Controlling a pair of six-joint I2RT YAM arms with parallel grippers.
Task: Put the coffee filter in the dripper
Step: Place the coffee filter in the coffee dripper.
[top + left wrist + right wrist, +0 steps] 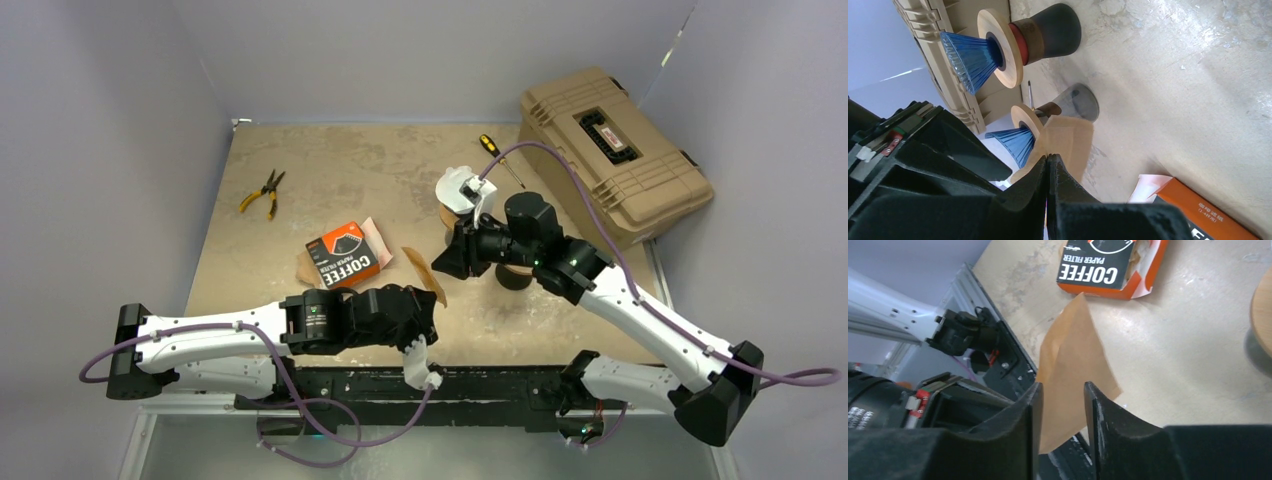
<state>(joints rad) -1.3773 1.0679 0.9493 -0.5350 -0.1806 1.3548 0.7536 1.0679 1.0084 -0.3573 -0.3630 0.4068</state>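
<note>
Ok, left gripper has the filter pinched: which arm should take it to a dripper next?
Right, probably. The right gripper is opening just short of the filter that the left gripper pinches, and both drippers stand close by the right arm, farther from the left.

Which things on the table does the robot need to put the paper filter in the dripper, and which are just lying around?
For the job: brown coffee filter, pinched in the left gripper; blue dripper; second blue dripper; coffee filter box.

Just lying about: yellow-handled pliers; screwdriver; tan hard case.
</note>
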